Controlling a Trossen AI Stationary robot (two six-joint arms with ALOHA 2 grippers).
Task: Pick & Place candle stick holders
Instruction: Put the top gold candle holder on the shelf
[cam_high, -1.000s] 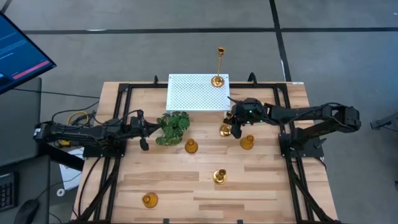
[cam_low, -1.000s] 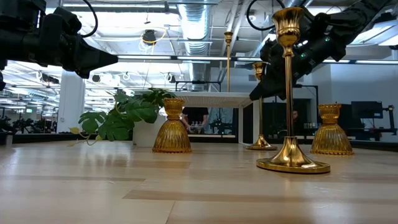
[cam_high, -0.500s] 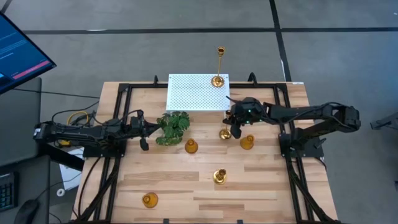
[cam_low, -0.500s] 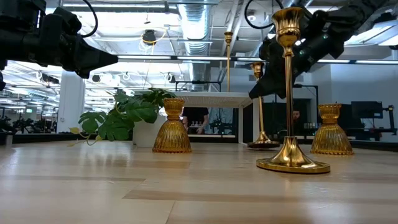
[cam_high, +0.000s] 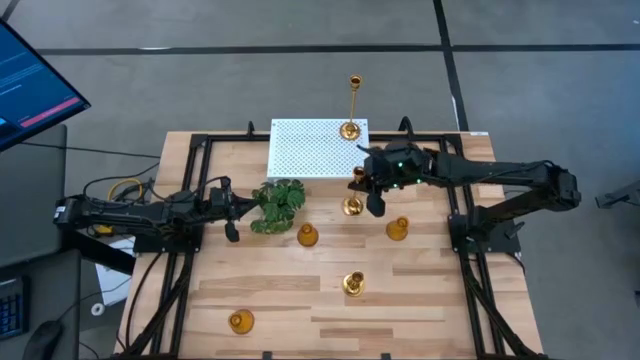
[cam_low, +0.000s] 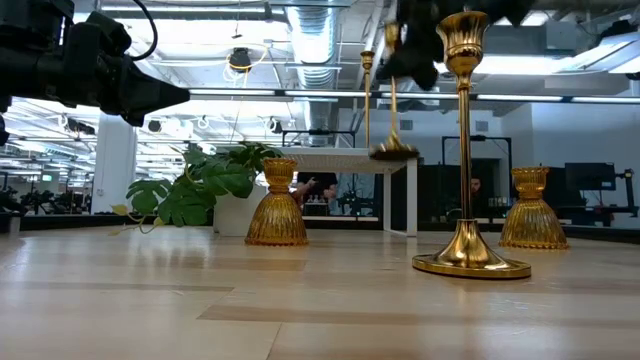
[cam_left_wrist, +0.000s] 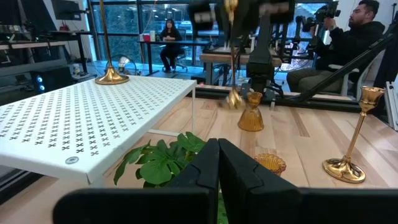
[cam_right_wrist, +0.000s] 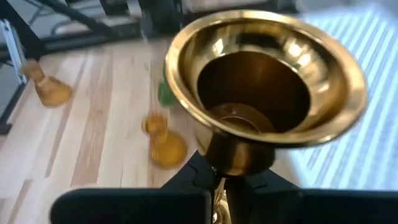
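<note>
- Right claw (cam_high: 372, 192) is clenched on a tall candle stick holder (cam_low: 393, 90), grasping it by the thin stem just under the cup; base hangs clear of the surface (cam_high: 420, 300), right beside the near edge of the white perforated platform (cam_high: 310, 150).
- Beyond the claw, one tall holder on the platform (cam_high: 350, 128) stands at the far corner, so one looks placed.
- Judged: second placement in progress, not yet set down.
- Left on the wood: short holder beside the claw (cam_high: 397, 229), short holder by the plant (cam_high: 307, 236), tall holder nearer the front (cam_high: 353, 284), short holder at the front edge (cam_high: 240, 321).
- Left claw (cam_high: 232, 214) is clenched empty, parked well apart, across the green plant (cam_high: 279, 203).
</note>
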